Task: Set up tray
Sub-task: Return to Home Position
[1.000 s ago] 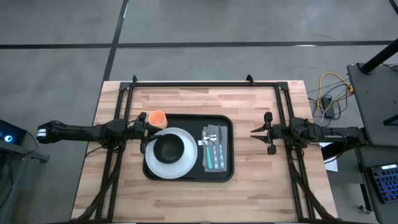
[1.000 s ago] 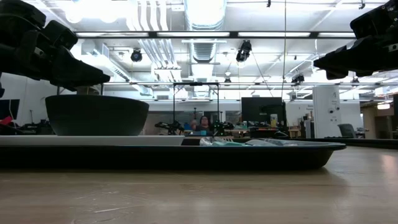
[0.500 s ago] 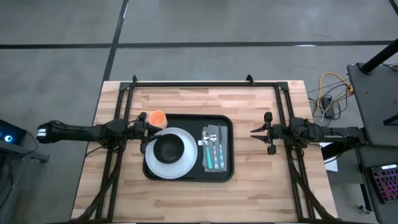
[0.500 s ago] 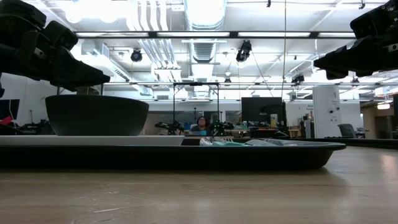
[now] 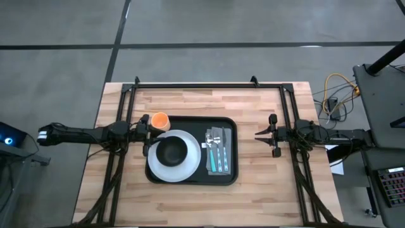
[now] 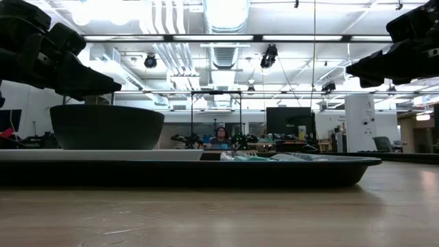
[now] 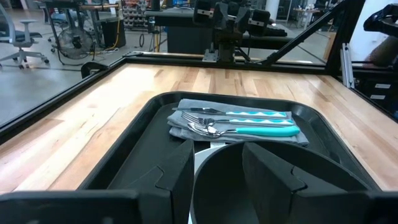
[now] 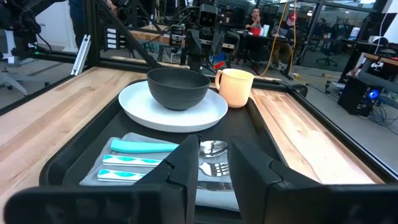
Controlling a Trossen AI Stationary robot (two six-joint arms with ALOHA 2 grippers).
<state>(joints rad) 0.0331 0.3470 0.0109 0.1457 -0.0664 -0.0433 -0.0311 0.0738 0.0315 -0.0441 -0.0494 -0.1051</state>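
Observation:
The black tray (image 5: 231, 176) lies in the middle of the wooden table. On its left half a white plate (image 5: 154, 171) carries a black bowl (image 5: 171, 151). An orange cup (image 5: 159, 120) stands at the tray's far left corner. On the right half a grey napkin (image 5: 219, 135) holds teal-handled cutlery (image 7: 258, 129). My left gripper (image 5: 147, 134) hovers open at the tray's left edge, a little above the bowl's rim (image 7: 217, 155). My right gripper (image 5: 258, 134) hangs right of the tray, clear of it, its fingers a little apart (image 8: 214, 155).
Black frame rails (image 5: 196, 84) run along the table's far edge and down both sides under the arms. Bare wood shows near the front edge (image 5: 202, 202) and between the tray and the right gripper. A person sits in the room beyond the table (image 6: 221, 134).

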